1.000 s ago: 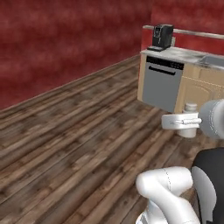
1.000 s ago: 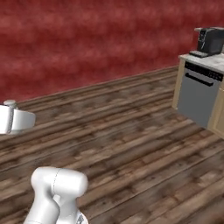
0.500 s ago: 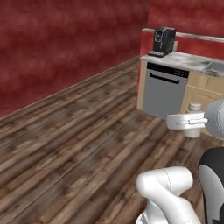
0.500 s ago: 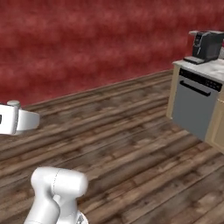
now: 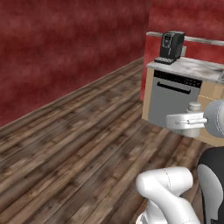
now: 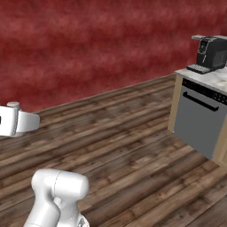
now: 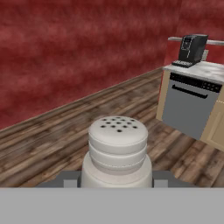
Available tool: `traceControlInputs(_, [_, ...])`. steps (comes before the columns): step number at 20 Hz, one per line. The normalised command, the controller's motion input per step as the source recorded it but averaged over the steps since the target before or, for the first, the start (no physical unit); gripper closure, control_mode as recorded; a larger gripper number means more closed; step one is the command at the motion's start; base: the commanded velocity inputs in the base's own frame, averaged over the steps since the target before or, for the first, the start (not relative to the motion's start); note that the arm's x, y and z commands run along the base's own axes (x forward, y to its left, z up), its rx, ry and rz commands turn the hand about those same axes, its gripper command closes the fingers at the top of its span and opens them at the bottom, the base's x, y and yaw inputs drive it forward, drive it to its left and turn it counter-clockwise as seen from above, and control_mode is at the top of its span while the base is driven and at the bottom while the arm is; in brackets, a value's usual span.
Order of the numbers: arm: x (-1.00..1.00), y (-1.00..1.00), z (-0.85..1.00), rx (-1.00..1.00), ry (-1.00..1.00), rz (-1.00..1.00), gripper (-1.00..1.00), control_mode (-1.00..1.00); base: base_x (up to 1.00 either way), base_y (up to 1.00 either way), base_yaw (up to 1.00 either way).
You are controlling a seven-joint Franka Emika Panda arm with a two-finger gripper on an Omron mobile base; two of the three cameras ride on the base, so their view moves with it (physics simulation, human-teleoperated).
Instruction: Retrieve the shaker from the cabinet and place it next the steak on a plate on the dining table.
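The shaker [image 7: 117,151] sits right in front of the hand camera, its perforated pale cap up and its body between the gripper [image 7: 117,180] tips at the bottom of the hand view, so the fingers look pressed onto it and the retrieval from the cabinet appears done. Beyond the held shaker lies open wood floor [image 7: 57,135] running to a red wall [image 7: 78,48]; off to the tool's right stands a counter unit with a grey dishwasher front [image 7: 188,109] and a black coffee machine [image 7: 192,48] on top. The dining table, plate and steak are not near the tool here, so what remains, by my reading, is the carry to the table and setting the shaker down beside the steak on the plate
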Motion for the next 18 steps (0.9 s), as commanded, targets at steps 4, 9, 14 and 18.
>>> traceControlInputs(4, [0.0,0.0,0.0,0.0,0.0,0.0,1.0,1.0,1.0,0.0,0.0])
traceControlInputs(9, [0.0,0.0,0.0,0.0,0.0,0.0,1.0,1.0,1.0,-0.07,0.0])
traceControlInputs(14, [0.0,0.0,0.0,0.0,0.0,0.0,1.0,1.0,1.0,-0.24,0.0])
traceControlInputs(18, [0.0,0.0,0.0,0.0,0.0,0.0,1.0,1.0,1.0,-0.25,0.0])
